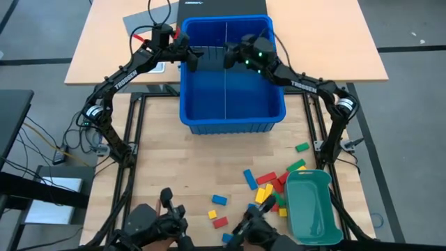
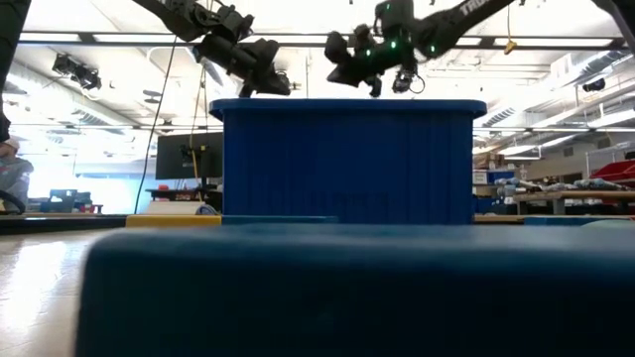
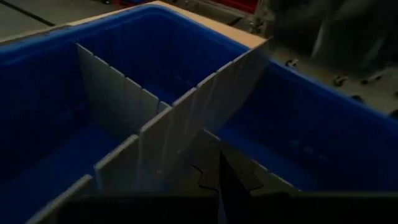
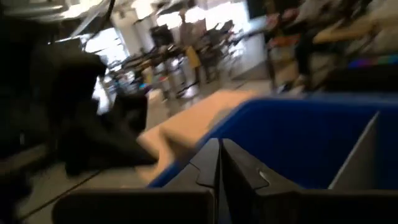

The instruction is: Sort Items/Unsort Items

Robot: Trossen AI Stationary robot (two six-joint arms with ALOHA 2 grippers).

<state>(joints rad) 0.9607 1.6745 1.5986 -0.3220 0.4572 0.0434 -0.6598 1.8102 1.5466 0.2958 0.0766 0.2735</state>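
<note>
The items, small red, yellow, green and blue blocks (image 1: 268, 185), lie loose on the wooden table at the near right, beside a teal tray (image 1: 310, 206). Both grippers hover over the far end of a blue bin (image 1: 232, 77). My left gripper (image 1: 193, 57) is shut above the bin's far left part; its wrist view shows the shut fingers (image 3: 219, 183) over the grey dividers (image 3: 205, 93). My right gripper (image 1: 227, 57) is shut near the bin's far rim, by the long divider (image 1: 226, 77); its fingers (image 4: 219, 165) show nothing between them.
The bin stands across the table's far middle, split by grey dividers. A few blocks lie apart from the heap (image 1: 301, 147) (image 1: 217, 209). Dark equipment (image 1: 164, 223) sits at the near edge. A blurred blue thing (image 2: 347, 288) fills the low view's foreground.
</note>
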